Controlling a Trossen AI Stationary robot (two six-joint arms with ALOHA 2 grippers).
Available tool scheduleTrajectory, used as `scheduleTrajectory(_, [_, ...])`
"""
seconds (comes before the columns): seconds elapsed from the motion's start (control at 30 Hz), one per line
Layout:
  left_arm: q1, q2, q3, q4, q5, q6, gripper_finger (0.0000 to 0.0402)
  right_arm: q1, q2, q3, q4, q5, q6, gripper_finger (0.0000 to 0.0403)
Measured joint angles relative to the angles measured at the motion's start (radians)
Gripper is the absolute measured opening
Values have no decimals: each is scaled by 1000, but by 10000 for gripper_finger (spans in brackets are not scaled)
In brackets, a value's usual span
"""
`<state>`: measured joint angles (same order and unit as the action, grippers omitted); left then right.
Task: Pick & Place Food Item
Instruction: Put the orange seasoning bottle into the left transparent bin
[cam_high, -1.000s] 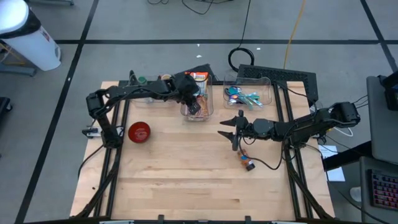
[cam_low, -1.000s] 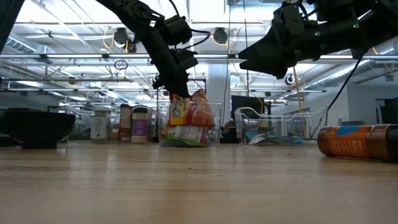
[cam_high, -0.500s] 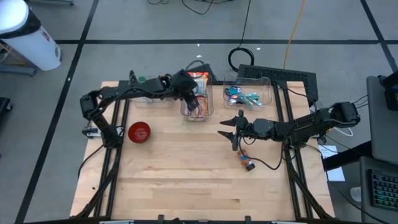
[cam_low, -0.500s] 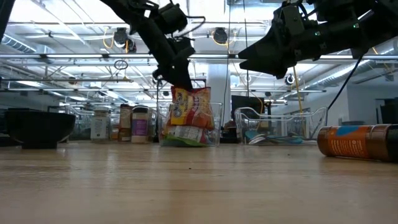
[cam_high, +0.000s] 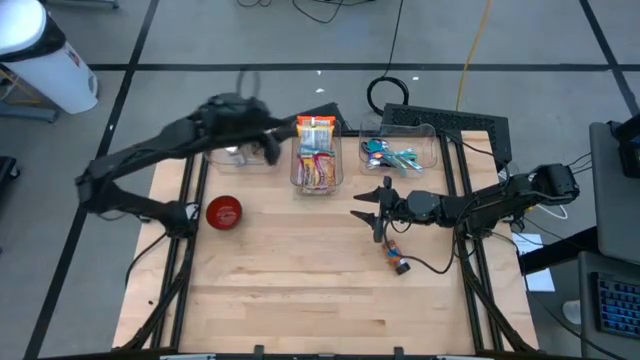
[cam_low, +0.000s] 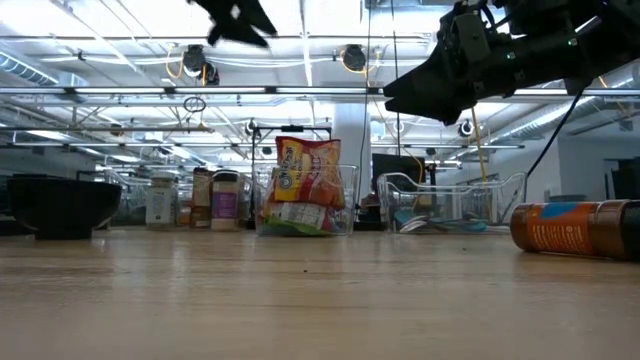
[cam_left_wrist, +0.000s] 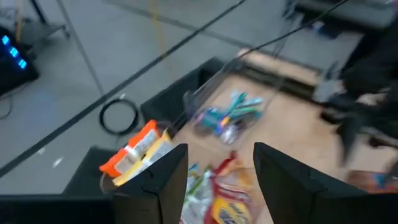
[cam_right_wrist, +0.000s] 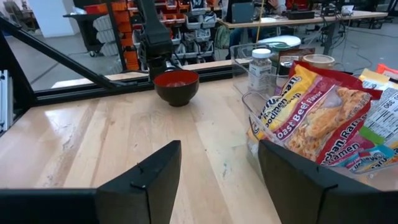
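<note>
The clear bin (cam_high: 317, 172) at the far middle of the counter (cam_high: 300, 290) serves as landmark. The noodle packet (cam_low: 305, 185) stands upright inside this bin among other packets, its upper half above the rim; nothing grips it. The left tool (cam_high: 268, 148) hangs in the air just to the left of the bin, above the jars (cam_low: 190, 199); the left wrist view shows its fingers (cam_left_wrist: 163, 177) spread apart with nothing between them, looking down onto the bin's contents. The right tool (cam_high: 378, 210) hovers to the right of the bin and nearer the front edge, its fingers (cam_right_wrist: 146, 180) parted wide and empty. A second clear bin (cam_high: 402, 152) with scissors and utensils sits just right of the landmark. A red bowl (cam_high: 223, 212) stands to the left of the landmark, toward the front. An orange bottle (cam_high: 397, 262) lies on its side in front of the right tool, well apart from the landmark.
</note>
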<state>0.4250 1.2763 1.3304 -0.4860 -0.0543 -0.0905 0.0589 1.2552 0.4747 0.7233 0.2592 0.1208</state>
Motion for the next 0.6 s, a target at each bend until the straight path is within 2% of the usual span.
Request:
scheduleTrajectory(0.13, [-52,-129,-9,-19,10,18,191,0,0,0,-2,0,27,207])
scheduleTrajectory(0.23, [-120,-226,-85,32,-3,46,191,0,0,0,-11,-1,57,206])
scheduleTrajectory(0.4, [-237,-379,-369,342,-53,60,191,1,0,0,-35,-1,80,207])
scheduleTrajectory(0.6, [-338,-483,-735,781,-26,86,191,2,0,0,-39,0,78,204])
